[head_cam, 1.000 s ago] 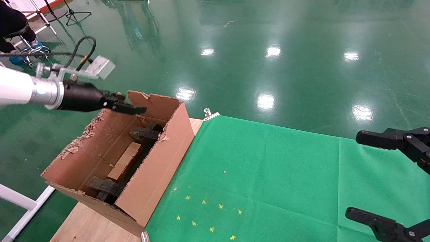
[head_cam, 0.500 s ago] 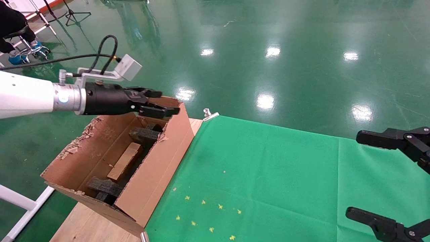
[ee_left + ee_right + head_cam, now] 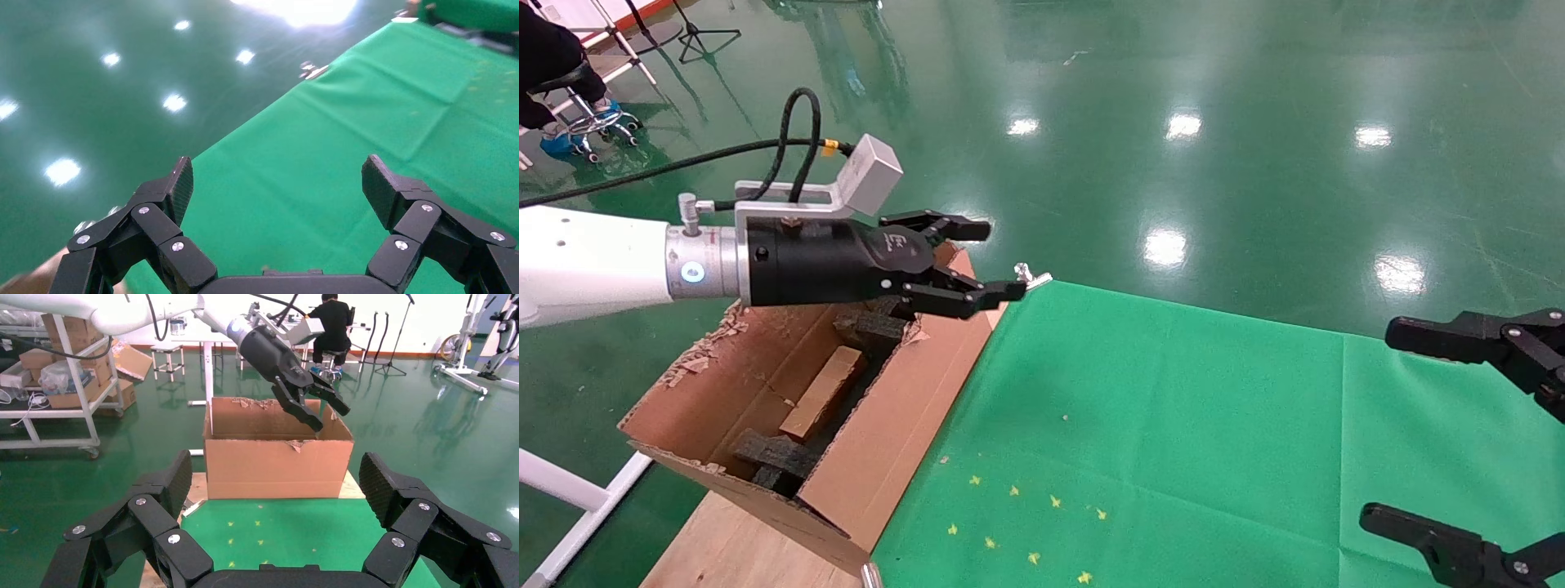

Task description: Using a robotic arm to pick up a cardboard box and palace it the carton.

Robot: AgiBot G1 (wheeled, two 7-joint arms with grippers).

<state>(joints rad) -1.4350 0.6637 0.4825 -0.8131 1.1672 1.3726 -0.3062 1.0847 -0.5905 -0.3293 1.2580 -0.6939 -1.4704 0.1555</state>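
The large torn brown carton (image 3: 887,425) stands at the table's left end; it also shows in the right wrist view (image 3: 278,465). The small taped cardboard box (image 3: 823,392) lies inside it between dark foam blocks (image 3: 870,327). My left gripper (image 3: 989,257), on the white arm, is open and empty above the carton's far right corner, reaching over the green cloth (image 3: 343,141); it also shows in the right wrist view (image 3: 321,413). My right gripper (image 3: 278,478) is open and empty, parked at the right edge of the table (image 3: 1459,425).
A green cloth (image 3: 1173,425) with small yellow star marks (image 3: 1017,523) covers the table. A metal clip (image 3: 1030,278) holds its far corner. Bare wood (image 3: 731,547) shows under the carton. A seated person (image 3: 330,324), shelves and stands are beyond on the green floor.
My left gripper has moved right from over the carton's far left to past its far right corner, over the cloth's edge, and its fingers have stayed open. The right gripper has not moved.
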